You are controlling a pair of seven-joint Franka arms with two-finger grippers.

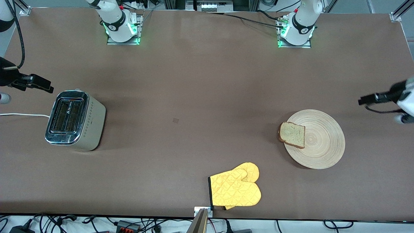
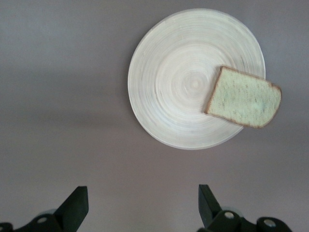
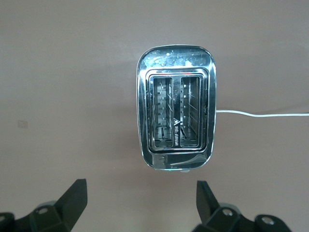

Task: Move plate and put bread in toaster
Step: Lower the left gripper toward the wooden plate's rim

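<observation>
Left gripper (image 2: 140,210): jaws spread wide, holding nothing, hanging over bare bench at the left arm's end, just off the plate (image 1: 318,139). Right gripper (image 3: 140,208): jaws equally wide and empty, hanging over the bench at the right arm's end, beside the toaster (image 1: 76,120). Neither touches anything.

The bread (image 1: 292,134) lies flat on the plate, toward its 9 o'clock edge in the front view, one crust overhanging the rim. The plate rests on the bench near the left arm's end. The toaster stands upright well apart from it, near the right arm's end, with both slots facing up and apparently empty, though their depths are dim; its cord (image 1: 22,114) trails out at 9 o'clock. A yellow mitt (image 1: 235,189) lies at the camera-side edge, at about 7 o'clock from the plate.

Risks, as judged: the slice sits off-centre, so a tilted or jerky plate move could slide it onto the bench. The plate is thin and flat, leaving little lip to pinch; a shallow grip may slip. Bread entering a slot askew could catch on the chrome edge.
</observation>
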